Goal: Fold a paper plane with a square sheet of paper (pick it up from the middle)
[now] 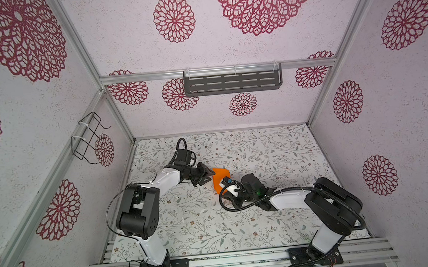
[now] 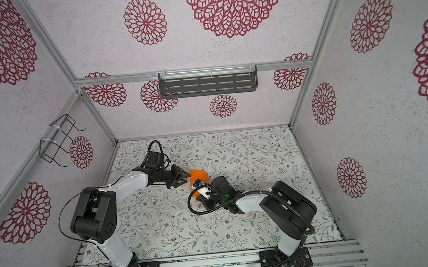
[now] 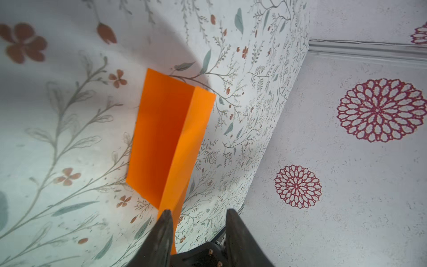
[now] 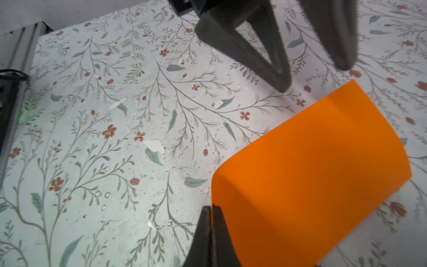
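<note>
Your right pincer [image 4: 211, 207] pinching shut on an edge of the square sheet of paper [image 4: 312, 173], your left pincer [image 3: 198, 210] hanging partly open near its other end, sheet arching over the mid worktop [image 4: 115, 161].

Walls [image 1: 208, 47] printed with crimson rosettes enclosed a leaf-patterned counter [image 1: 288, 154], with a dark slotted shelf [image 1: 232, 83] on the back one.

Setting: robot test cell of a laboratory type. Indicators in both top views: aluminium profile frame [image 1: 149, 77] enclosing papered walls [image 1: 119, 28]; patterned counter [image 1: 288, 154]; left arm [image 1: 153, 250] and right arm [image 1: 325, 235] bolted to a slotted base rail [image 1: 245, 262]; perforated shelf [image 1: 232, 83] and wire rack [image 1: 86, 140] fixed to the frame with cable ties
</note>
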